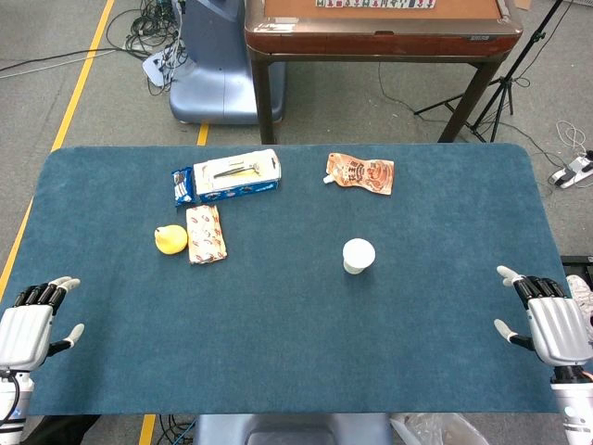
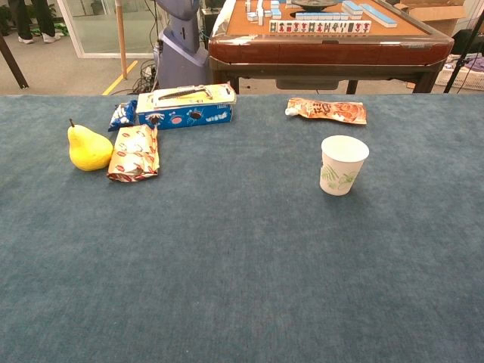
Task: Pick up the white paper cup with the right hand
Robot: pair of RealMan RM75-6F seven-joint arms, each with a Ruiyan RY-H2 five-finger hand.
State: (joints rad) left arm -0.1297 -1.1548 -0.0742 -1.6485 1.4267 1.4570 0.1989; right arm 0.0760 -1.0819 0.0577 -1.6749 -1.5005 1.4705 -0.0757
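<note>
right hand: right hand (image 1: 553, 326) sits at the near right edge of the table (image 1: 278, 371), fingers apart, holding nothing. Seen only in the head view; chest view does not show it.
left hand: left hand (image 1: 30, 324) at the near left edge, fingers a bit curled but apart, nothing in it. Not part of this task by the look of it.
task thing: white paper cup (image 2: 342, 164) stands upright, mouth up, right of table centre, well apart from the right hand and further from the robot than it. Nothing touches it.
step: looks like the very start, reach not yet begun. Cup untouched.
next move: I'd say the right hand has to travel forward and inward toward the cup, come at its side wall, then close around it. Thin paper wall, so probably a light squeeze or it dents. Clear path, no clutter between hand and cup.
cup print: green leafy pattern on the side, no readable words.
orange pouch: orange pouch (image 2: 327, 110) lies flat beyond the cup, near the far edge. Print there but too small to read.
blue box: blue box (image 2: 184, 107) at far left, carded pack on top; round cookie-like pictures on its side, brand text not legible.
snack packet: snack packet (image 2: 135, 153) just in front of the box, lettering blurred.
pear: yellow pear (image 2: 88, 148) just beside the packet, on its left.
background: mahjong table (image 2: 325, 38) behind, tiles on top, marks unreadable.
</note>
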